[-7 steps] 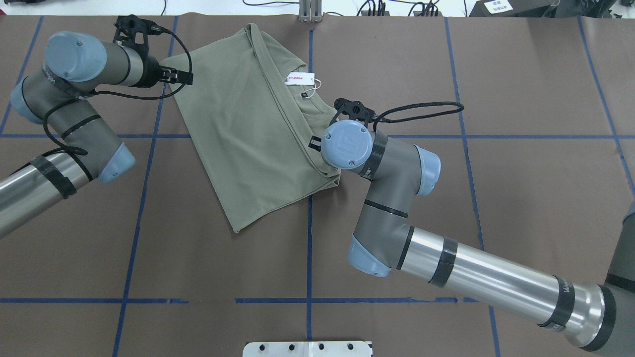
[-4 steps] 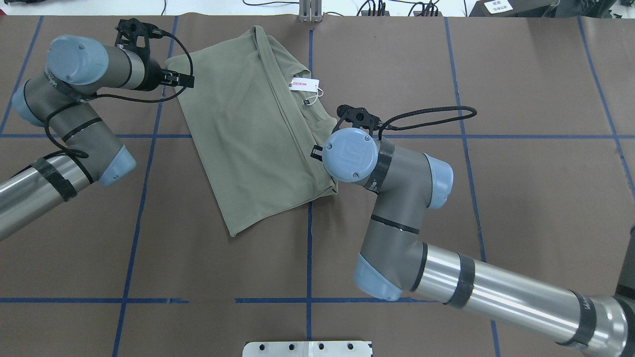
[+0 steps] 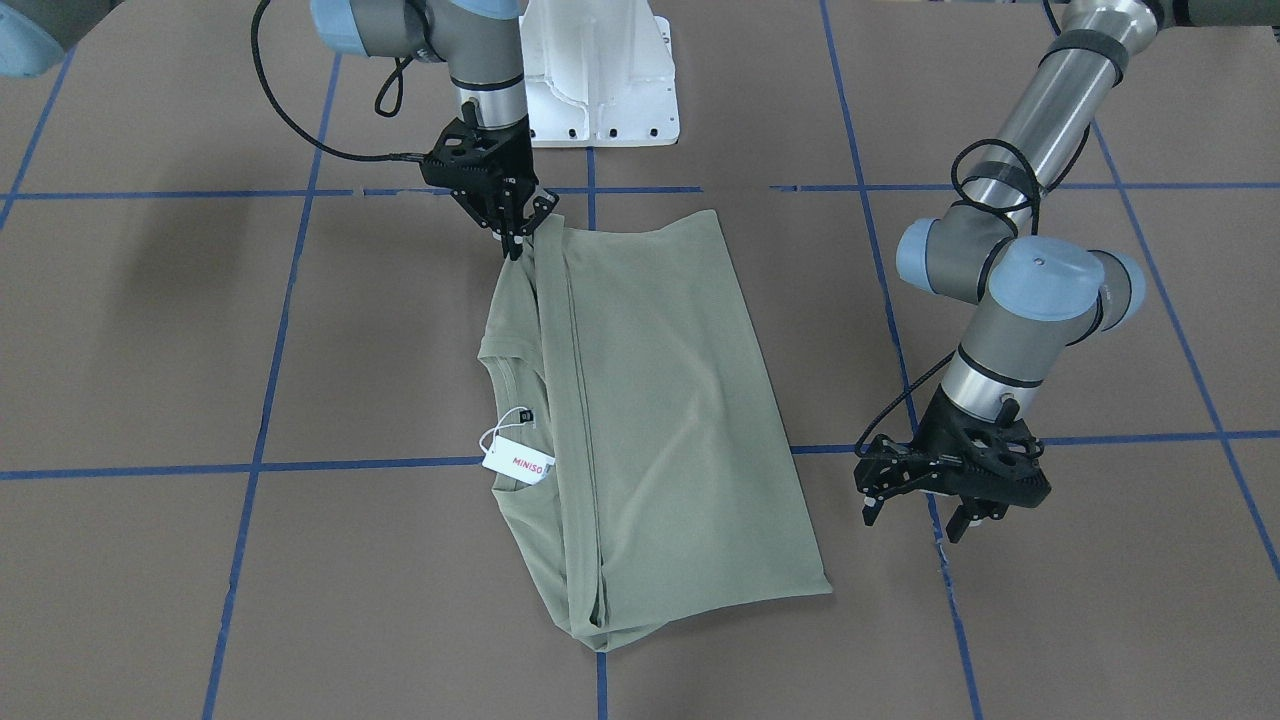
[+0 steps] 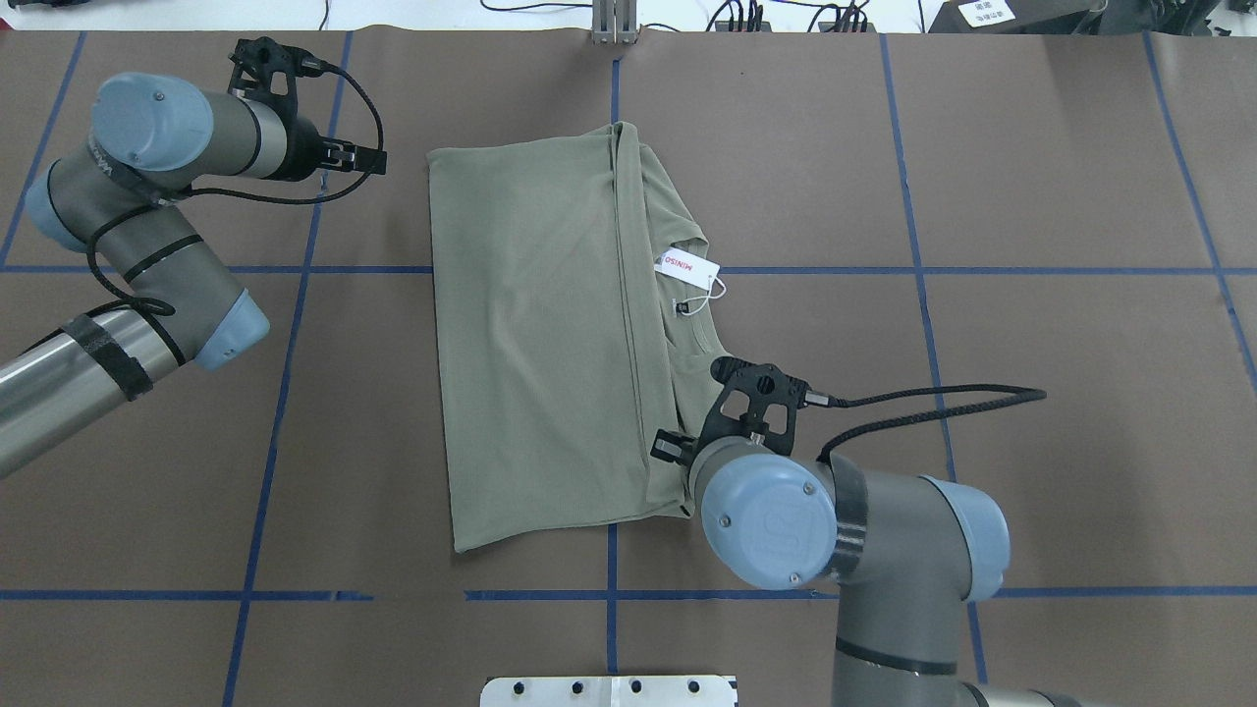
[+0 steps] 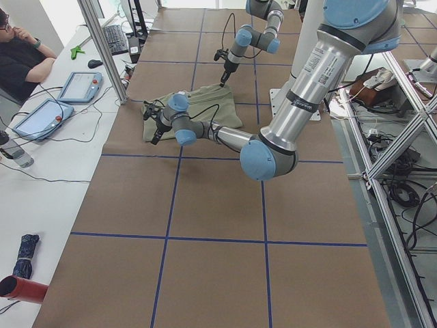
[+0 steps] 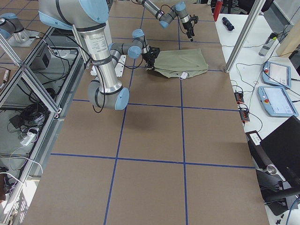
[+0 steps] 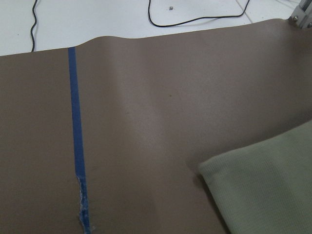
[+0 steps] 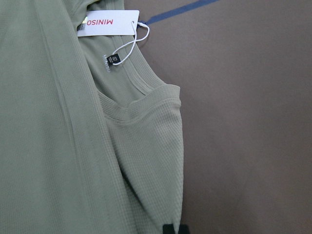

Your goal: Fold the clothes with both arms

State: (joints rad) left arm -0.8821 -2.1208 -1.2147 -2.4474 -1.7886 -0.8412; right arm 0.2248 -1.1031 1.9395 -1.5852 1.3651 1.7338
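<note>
Shirt (image 4: 530, 334) lies flat in the middle of the brown surface (image 4: 1031, 196), folded long-ways, with its white hang tag (image 4: 687, 267) sticking out on the 2 o'clock side in the overhead view. The right tool (image 3: 515, 238) is at the shirt's 5 o'clock corner in that view, with its fingers pinched tight on the cloth edge; the left tool (image 3: 912, 518) is off the shirt near its 10 o'clock corner, with its fingers spread wide and nothing in them.

I think the big risk is a pull from one corner only; the shirt could slide or turn, and the folded layers could slip apart. The left tool is not touching the cloth, so it might miss the corner or grab just the top layer. The tag could also get tucked under a fold and make a bump.

Blue tape lines (image 4: 285, 393) cross the surface in a grid; a white base plate (image 3: 600, 90) sits at 12 o'clock in the front view. Beside the surface, a person (image 5: 20, 55) sits at a white desk with tablets (image 5: 80, 87) and a keyboard (image 5: 121, 39).
</note>
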